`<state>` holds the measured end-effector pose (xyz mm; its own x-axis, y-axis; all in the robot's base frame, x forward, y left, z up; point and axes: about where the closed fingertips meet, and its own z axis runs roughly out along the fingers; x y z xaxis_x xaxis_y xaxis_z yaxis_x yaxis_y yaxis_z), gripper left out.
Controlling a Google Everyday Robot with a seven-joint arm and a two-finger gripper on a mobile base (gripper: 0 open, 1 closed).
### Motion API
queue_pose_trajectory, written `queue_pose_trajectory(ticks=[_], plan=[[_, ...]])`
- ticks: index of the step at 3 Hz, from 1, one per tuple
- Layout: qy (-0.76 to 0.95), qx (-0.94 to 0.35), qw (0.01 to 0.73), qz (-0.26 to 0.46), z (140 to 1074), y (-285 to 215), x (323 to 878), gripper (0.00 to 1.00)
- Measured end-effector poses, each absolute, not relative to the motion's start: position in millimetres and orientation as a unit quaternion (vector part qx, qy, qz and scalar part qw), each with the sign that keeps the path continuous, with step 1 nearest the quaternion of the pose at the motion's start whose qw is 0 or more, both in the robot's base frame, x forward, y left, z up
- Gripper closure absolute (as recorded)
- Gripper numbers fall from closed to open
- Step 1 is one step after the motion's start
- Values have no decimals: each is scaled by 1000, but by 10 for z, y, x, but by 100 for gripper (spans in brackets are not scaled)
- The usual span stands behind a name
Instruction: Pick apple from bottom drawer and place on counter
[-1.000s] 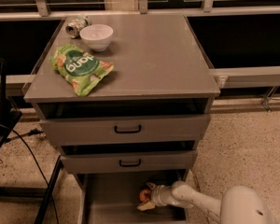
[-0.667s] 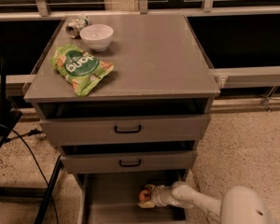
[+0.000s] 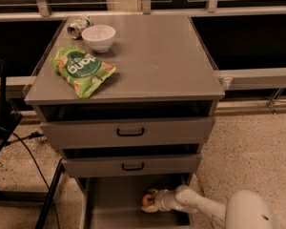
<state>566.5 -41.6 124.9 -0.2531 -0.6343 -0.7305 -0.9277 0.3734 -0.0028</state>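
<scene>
The white gripper [image 3: 148, 201] has its fingers seemingly clamped on the small red-orange apple [image 3: 145, 199] just right of the middle of the grey metal bottom drawer [image 3: 109, 206]. Lift slowly, clear of the grey middle drawer [image 3: 131, 165] above

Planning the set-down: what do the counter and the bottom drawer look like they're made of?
The counter looks like grey painted metal or laminate, smooth with a soft sheen. The bottom drawer is the same plain grey, likely sheet metal judging by its thin walls. The gripper is down in that drawer at the apple.
</scene>
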Motion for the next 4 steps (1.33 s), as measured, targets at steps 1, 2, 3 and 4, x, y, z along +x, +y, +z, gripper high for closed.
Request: queue_pose_trajectory(ticks=[1,2,3,4], plan=[[760,-514,331,222,1249,-415,5665,100],[760,-514,331,222,1249,-414,5664,100],[753,-522,333,225,1430,-357,5620,100],[739,-537,335,231,1748,-304,5513,100]])
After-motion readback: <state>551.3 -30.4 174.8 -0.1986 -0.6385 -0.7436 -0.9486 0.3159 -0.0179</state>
